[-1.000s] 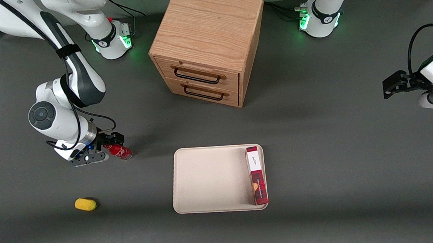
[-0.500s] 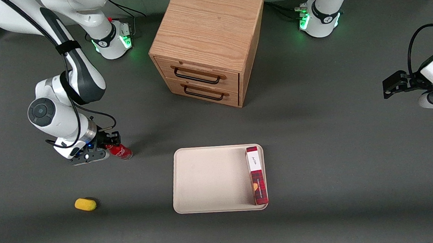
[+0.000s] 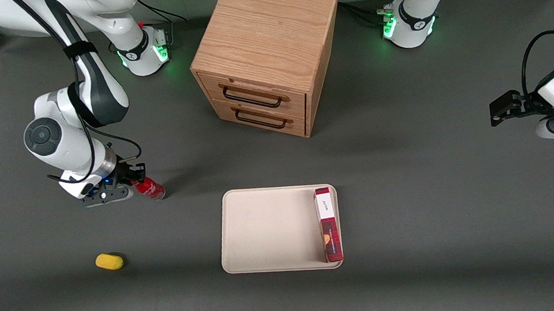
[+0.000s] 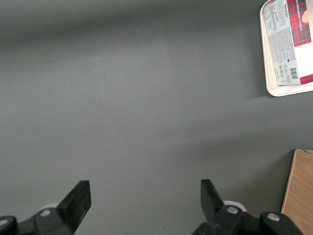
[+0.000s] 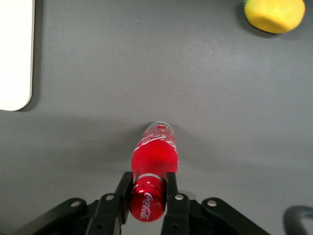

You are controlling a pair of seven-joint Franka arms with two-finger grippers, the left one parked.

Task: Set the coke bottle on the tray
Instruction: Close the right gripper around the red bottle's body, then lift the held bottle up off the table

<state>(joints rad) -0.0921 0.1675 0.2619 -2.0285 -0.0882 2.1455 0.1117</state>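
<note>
The coke bottle [image 3: 150,188] [image 5: 154,159] is small and red, with white lettering and a clear base. My right gripper [image 3: 136,182] [image 5: 146,191] is shut on its red cap and neck. The bottle hangs tilted from the fingers [image 5: 123,188], base pointing down toward the table, away from the working arm. The tray [image 3: 268,230] is a large beige rectangle with a low rim, lying apart from the bottle near the table's middle. One rounded corner of the tray [image 5: 14,54] shows in the right wrist view.
A long red plaid box [image 3: 328,224] lies in the tray along one short rim. A small yellow oval object [image 3: 109,261] [image 5: 275,14] sits nearer the front camera than the bottle. A wooden two-drawer cabinet [image 3: 264,52] stands farther from the camera than the tray.
The right arm has risen and drawn slightly away from the tray, carrying the coke bottle with it. Its base has come up off the table. Tray, box and yellow object have not moved.
</note>
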